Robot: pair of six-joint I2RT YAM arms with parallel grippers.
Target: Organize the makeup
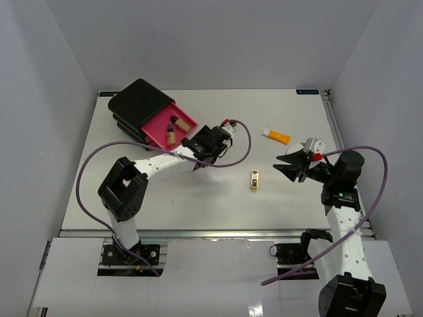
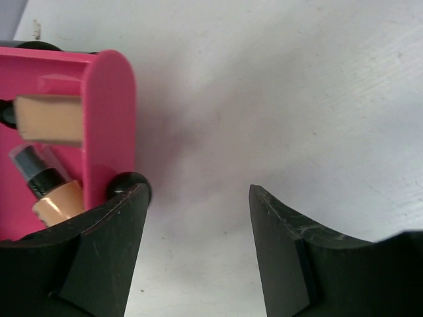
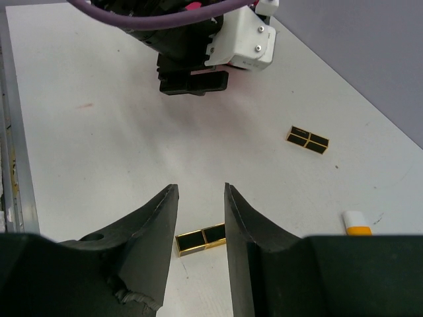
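My left hand (image 2: 198, 190) is open wide and holds nothing; it sits just beside the front of the pink drawer (image 2: 109, 119); a beige bottle (image 2: 58, 201) with a black cap lies inside that drawer, and another beige bottle (image 2: 49, 119) lies next to it. My right hand (image 3: 199, 187) is open a little and holds nothing; a black-and-gold lipstick (image 3: 198, 239) lies on the table (image 1: 198, 198) near it; a second lipstick (image 3: 308, 139) lies farther off; the orange tube (image 1: 275, 136) lies alone, well apart from the drawer.
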